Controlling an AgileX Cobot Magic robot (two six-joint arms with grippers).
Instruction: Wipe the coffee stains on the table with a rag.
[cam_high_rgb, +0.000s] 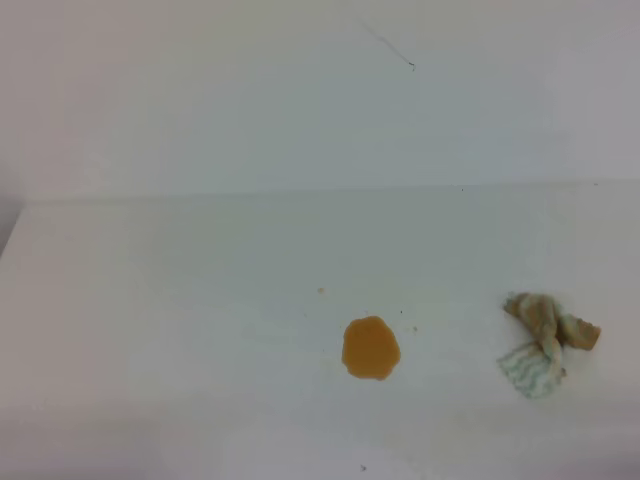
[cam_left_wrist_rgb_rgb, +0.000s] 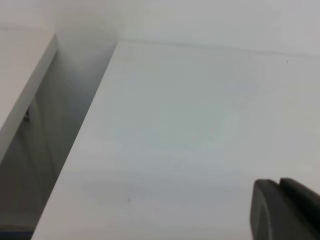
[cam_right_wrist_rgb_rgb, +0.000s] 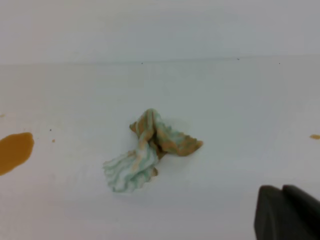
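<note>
Right gripper (cam_right_wrist_rgb_rgb: 287, 212) shut, empty, rag (cam_right_wrist_rgb_rgb: 150, 150) ahead-left, untouched. Open wide, centre over wad, pinch bulk, then drag toward coffee stains (cam_right_wrist_rgb_rgb: 15, 150) further left.

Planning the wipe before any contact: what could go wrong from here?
The rag is a loose wad lying apart from the coffee stains, so a grasp may catch only a fold. It is already tan-stained and could smear rather than absorb. Small specks sit away from the blotch and may be missed.
</note>
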